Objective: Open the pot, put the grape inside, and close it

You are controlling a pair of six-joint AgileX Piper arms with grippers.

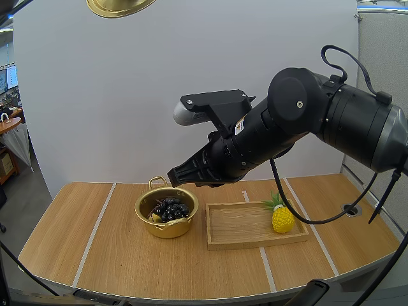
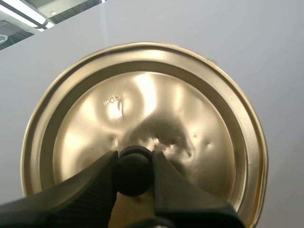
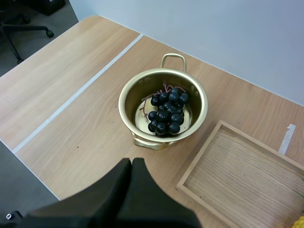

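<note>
The pot (image 3: 127, 93) and its lid (image 2: 142, 104) are thin gold-coloured metal, shiny, the lid faintly dented. The grapes (image 3: 166, 114) look glossy black. The table (image 3: 71, 95) and the wooden tray (image 3: 247, 175) show matt, grained wood. The left gripper (image 2: 135, 157) has matt black, finely ribbed fingers (image 2: 90, 190).

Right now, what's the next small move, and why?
Probably lower the lid toward the pot with the left gripper. The grapes already lie in the open pot, and the left gripper pinches the lid's knob high above the table. The right gripper, shut, hangs near the pot.
</note>
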